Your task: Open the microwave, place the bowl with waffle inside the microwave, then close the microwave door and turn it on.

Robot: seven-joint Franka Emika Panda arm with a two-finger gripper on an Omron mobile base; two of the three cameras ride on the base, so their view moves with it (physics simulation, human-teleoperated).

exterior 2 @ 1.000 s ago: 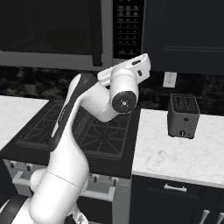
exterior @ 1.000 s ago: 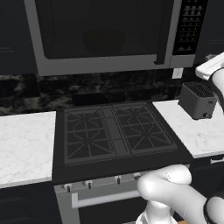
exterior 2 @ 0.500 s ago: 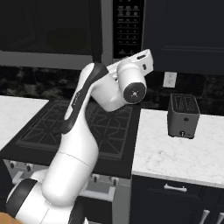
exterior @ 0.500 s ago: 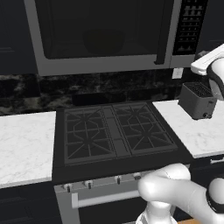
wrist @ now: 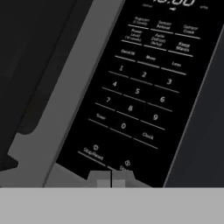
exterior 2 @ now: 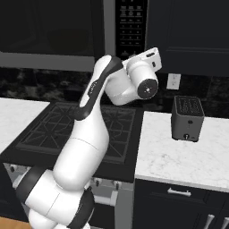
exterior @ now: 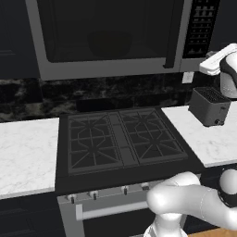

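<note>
The microwave (exterior: 115, 69) hangs above the stove with its door (exterior: 69, 32) closed and the dark handle (exterior: 172, 34) upright at the door's right edge. Behind the dark glass a dim round shape (exterior: 110, 44) shows, seemingly the bowl; the waffle is hidden. My gripper (wrist: 110, 179) is shut, empty, and held close in front of the black button panel (wrist: 144, 87), its tips at the bottom row by the start button (wrist: 124, 166). From the base cameras, the white hand (exterior 2: 150, 56) sits just below the panel (exterior 2: 131, 27).
A dark grey toaster (exterior: 210, 106) stands on the white marble counter (exterior: 213, 143) right of the black gas stove (exterior: 122, 139). More counter (exterior: 23, 152) lies left of the stove. Dark cabinets (exterior 2: 192, 31) flank the microwave.
The hand has risen and moved in toward the microwave's button panel. The door stays closed and nothing else has moved.
</note>
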